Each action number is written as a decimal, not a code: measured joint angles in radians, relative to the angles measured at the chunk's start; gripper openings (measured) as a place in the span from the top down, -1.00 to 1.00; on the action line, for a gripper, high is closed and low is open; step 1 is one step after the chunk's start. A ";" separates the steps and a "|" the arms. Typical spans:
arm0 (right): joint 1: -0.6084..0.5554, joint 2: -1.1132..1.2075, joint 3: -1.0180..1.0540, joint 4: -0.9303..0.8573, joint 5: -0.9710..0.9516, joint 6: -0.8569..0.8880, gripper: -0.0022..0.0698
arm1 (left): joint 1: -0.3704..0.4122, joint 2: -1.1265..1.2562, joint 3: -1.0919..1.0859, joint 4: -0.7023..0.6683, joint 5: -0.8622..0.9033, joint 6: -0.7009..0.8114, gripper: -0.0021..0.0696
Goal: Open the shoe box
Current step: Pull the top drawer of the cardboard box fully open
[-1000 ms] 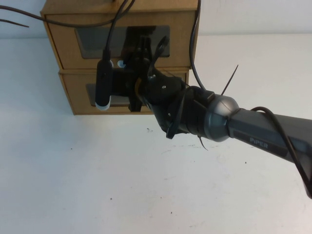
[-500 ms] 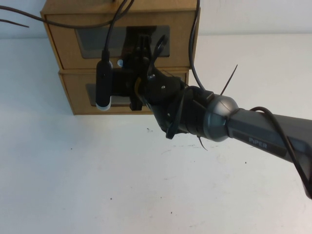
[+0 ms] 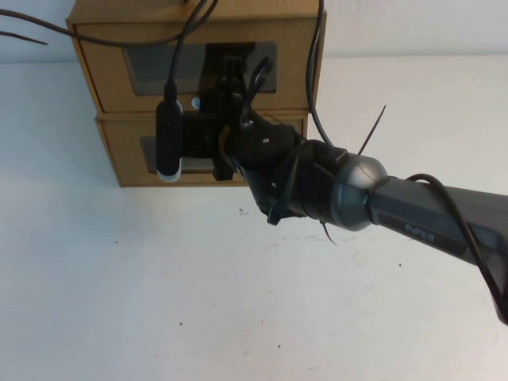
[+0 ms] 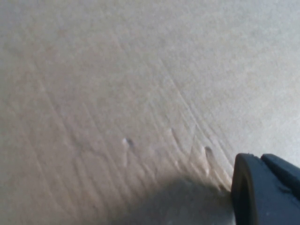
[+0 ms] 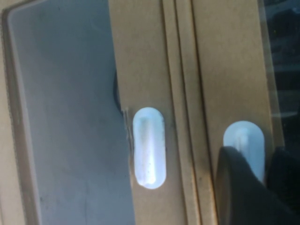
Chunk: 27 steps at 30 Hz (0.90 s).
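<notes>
Two brown cardboard shoe boxes are stacked at the back of the table, the upper box (image 3: 294, 48) on the lower box (image 3: 119, 151), each with a dark window in its front. My right gripper (image 3: 230, 87) is pressed against their fronts, near the seam between them. In the right wrist view, my right gripper (image 5: 265, 164) is shut on a white oval handle (image 5: 243, 136), one dark finger on each side. A second white handle (image 5: 149, 147) sits free across the seam. My left gripper (image 4: 265, 187) shows only as a dark tip against bare cardboard (image 4: 117, 93).
The white table (image 3: 159, 294) spreads out in front of the boxes. Black cables (image 3: 313, 79) hang over the box fronts. My right arm (image 3: 413, 214) crosses the table from the right edge to the boxes.
My right gripper's fingers have drawn in around the white handle. The arm itself has barely shifted and both boxes stay where they were.
</notes>
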 joint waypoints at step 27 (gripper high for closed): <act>0.027 0.000 -0.007 0.048 0.071 -0.035 0.83 | 0.000 0.001 0.000 -0.002 0.000 0.004 0.96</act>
